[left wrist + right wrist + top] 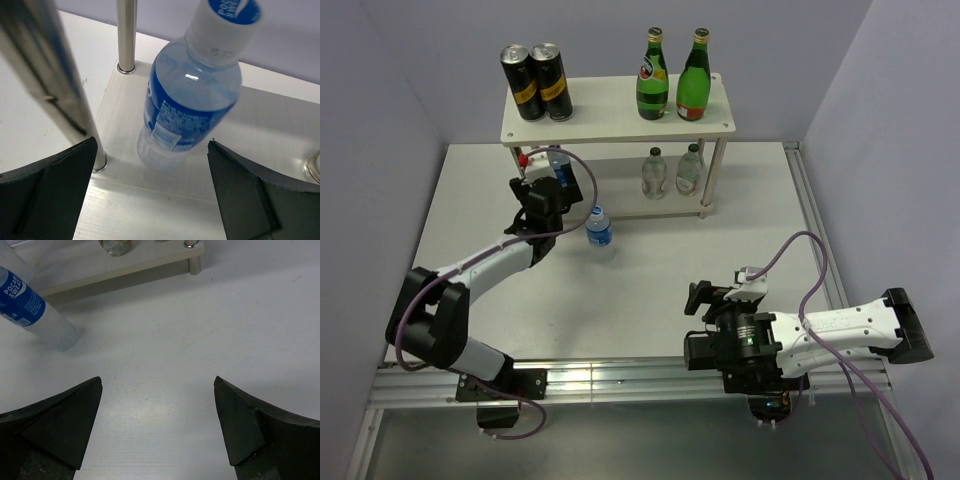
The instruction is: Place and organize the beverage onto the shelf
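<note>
The cream-white shelf (620,125) stands at the back. Its top board holds two black cans (537,82) and two green bottles (672,75). Its lower board (250,120) holds two clear bottles (670,172) on the right and a blue-labelled water bottle (187,100) at the left end (558,165). My left gripper (151,146) is open at that bottle, its fingers apart from it on both sides; it also shows from above (552,182). A second blue-labelled bottle (601,228) stands on the table before the shelf, also in the right wrist view (30,310). My right gripper (157,382) is open and empty, over the table (715,293).
Two shelf legs (126,35) stand close on the left of my left gripper's fingers, the nearer one (50,75) right beside the left finger. Walls close the table at the back and both sides. A metal rail (820,240) runs along the right edge.
</note>
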You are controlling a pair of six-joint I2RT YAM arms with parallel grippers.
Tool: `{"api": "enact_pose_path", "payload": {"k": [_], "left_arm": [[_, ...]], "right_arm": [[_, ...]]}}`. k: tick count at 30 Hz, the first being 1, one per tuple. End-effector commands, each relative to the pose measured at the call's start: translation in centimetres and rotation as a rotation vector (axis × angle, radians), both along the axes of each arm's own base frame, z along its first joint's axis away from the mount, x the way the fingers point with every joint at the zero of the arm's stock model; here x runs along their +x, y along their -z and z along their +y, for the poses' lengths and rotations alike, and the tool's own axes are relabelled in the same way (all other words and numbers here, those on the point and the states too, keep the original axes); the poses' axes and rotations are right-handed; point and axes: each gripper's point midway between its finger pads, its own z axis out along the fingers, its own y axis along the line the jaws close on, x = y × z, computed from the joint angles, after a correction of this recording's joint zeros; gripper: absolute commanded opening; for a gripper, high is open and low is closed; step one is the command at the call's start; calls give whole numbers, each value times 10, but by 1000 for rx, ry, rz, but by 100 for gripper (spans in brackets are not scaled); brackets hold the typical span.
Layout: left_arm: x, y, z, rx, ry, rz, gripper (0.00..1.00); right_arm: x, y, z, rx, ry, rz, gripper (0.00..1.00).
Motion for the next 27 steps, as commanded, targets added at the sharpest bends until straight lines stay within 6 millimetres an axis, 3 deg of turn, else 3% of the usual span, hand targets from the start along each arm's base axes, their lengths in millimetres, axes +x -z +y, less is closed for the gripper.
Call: {"api": "enact_pose_path", "payload": {"k": [1,5,6,8,9,10,11,12,13,15,16,18,19,21,22,27], "left_arm": [[-18,-18,2,-24,-14,-30,99],[-42,-10,6,-27,-25,-9,99],[-50,-20,9,-50,-32,-33,99],[-65,-15,10,-57,-25,-20,99],[-73,-27,12,-88,-20,-53,99],[-83,-19,9,-83,-1,-33,99],[-92,-30,11,-106,5,-62,99],[-99,-28,9,-123,15,-60,99],[-109,-16,5,-116,39,-39,99],[-123,-17,4,-152,48,-50,99],[-132,-6,-1,-149,72,-30,98],[-142,-3,-7,-178,103,-30,99],[-150,10,-17,-176,154,-7,99],[-156,15,-32,-194,227,-12,98],[-162,30,-42,-190,277,15,98],[-160,63,-74,-163,366,68,98]], "right_arm": [[3,-10,1,31,6,-49,100],[3,-10,0,29,10,-49,100],[3,-10,1,29,9,-49,100],[3,-10,1,26,8,-49,100],[3,-10,1,28,8,-49,100],[2,-10,2,26,7,-49,100],[2,-10,2,28,7,-49,100],[2,-10,2,28,6,-50,100],[2,-9,2,20,7,-49,100],[2,-8,2,23,9,-49,100],[2,-7,3,16,9,-49,100],[2,-5,3,13,11,-51,100],[3,-5,3,10,12,-53,100],[3,-5,3,11,13,-56,100],[3,-5,4,7,14,-58,100],[3,-4,3,8,15,-59,100]]}}
